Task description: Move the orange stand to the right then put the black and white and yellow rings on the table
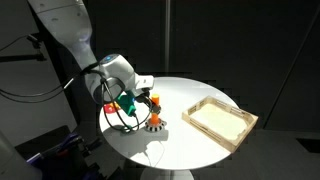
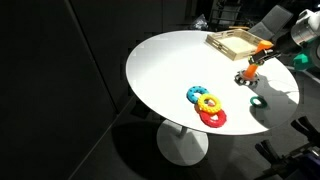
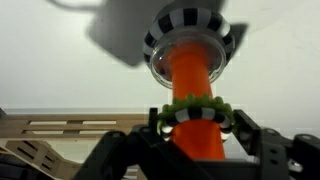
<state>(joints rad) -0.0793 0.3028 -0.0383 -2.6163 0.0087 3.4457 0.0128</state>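
Note:
In the wrist view the orange stand [image 3: 192, 75] fills the centre, its striped round base [image 3: 190, 38] at the top of the picture. A black and white ring [image 3: 195, 113] with a bumpy green rim sits around the peg. My gripper [image 3: 196, 126] is shut on this ring, one finger on each side. In both exterior views the stand [image 1: 153, 108] [image 2: 249, 70] is on the white table [image 1: 180, 145] [image 2: 165, 70], with the gripper [image 1: 146, 98] [image 2: 262, 50] at its upper part. The yellow ring [image 2: 208, 103] lies flat on the table, apart from the stand.
A pale wooden tray [image 1: 220, 120] [image 2: 235, 42] [image 3: 50, 130] stands on the table beyond the stand. A blue ring [image 2: 195, 93] and a red ring [image 2: 213, 118] lie touching the yellow one. A dark green ring [image 2: 257, 101] lies near the stand.

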